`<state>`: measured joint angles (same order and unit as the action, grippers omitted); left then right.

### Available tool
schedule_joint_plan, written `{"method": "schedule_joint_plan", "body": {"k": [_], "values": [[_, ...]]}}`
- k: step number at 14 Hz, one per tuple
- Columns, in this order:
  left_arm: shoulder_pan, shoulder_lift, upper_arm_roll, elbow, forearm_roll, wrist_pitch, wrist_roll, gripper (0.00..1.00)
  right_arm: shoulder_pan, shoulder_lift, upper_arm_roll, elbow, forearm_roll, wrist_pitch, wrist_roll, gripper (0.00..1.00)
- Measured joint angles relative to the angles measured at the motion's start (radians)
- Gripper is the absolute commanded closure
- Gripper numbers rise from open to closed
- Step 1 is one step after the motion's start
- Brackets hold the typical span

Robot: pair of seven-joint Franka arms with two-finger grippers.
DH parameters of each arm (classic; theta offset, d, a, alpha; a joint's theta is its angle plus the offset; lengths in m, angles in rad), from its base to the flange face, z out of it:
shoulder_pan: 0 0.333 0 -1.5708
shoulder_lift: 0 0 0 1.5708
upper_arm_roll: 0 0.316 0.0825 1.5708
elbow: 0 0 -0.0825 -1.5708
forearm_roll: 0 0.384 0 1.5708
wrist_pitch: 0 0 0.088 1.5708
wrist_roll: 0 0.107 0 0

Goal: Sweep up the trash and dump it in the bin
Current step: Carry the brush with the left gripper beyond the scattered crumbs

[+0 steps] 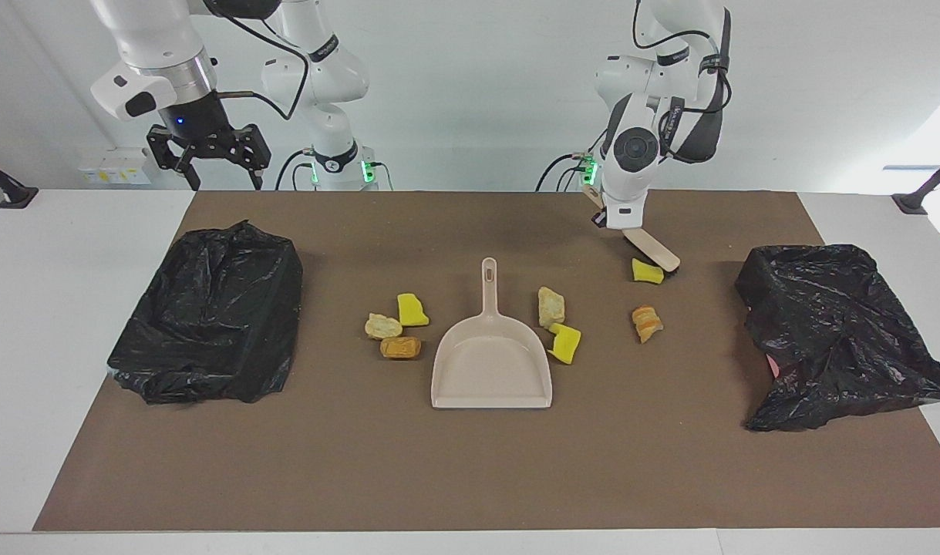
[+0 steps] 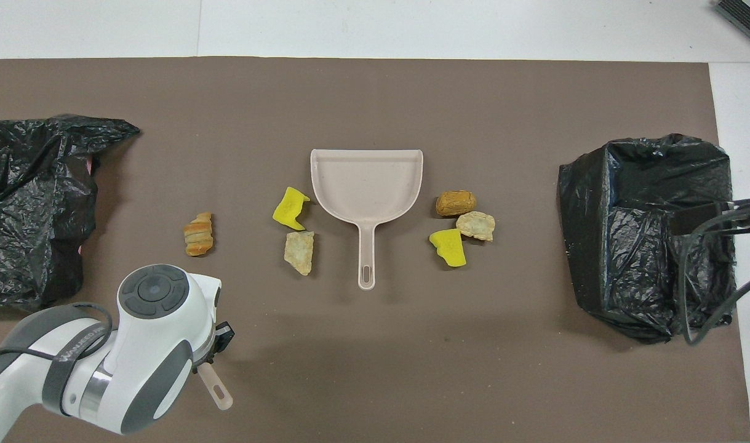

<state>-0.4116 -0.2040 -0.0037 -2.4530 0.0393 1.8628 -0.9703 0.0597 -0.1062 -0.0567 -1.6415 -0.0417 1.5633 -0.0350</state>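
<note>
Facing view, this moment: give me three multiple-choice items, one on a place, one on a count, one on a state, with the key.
1. Where does the brush head sit?
A. In the dustpan
B. Beside a yellow sponge piece, toward the left arm's end of the table
C. On a black bag

2. How many scraps lie on the mat?
A. Four
B. Five
C. Seven

3. What is in the dustpan?
A. Nothing
B. One scrap
C. All the scraps

Key: 1 B, the left gripper holds the brush with its head next to the yellow sponge piece. 2 C, three scraps lie beside the dustpan toward the right arm's end, four toward the other end. 3 A, its tray is bare.
</note>
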Motion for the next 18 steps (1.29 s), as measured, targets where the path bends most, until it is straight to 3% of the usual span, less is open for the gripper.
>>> {"method": "schedule_joint_plan", "body": {"k": [7, 11, 15, 18], "values": [[0.087, 0.056, 0.001, 0.055, -0.117, 0.168, 0.460, 1.00, -0.020, -0.006, -0.007, 0.002, 0.000, -0.001, 0.000, 0.00], [0.087, 0.100, -0.006, 0.128, -0.122, 0.145, 0.524, 1.00, -0.020, -0.010, -0.007, 0.004, 0.000, -0.027, 0.000, 0.00], [0.129, 0.111, -0.002, 0.235, -0.122, 0.034, 0.598, 1.00, -0.013, -0.019, 0.001, -0.003, 0.003, -0.066, 0.000, 0.00], [0.217, 0.114, 0.002, 0.257, -0.122, 0.030, 0.714, 1.00, 0.074, -0.002, 0.033, -0.054, 0.013, 0.029, 0.053, 0.00]]}}
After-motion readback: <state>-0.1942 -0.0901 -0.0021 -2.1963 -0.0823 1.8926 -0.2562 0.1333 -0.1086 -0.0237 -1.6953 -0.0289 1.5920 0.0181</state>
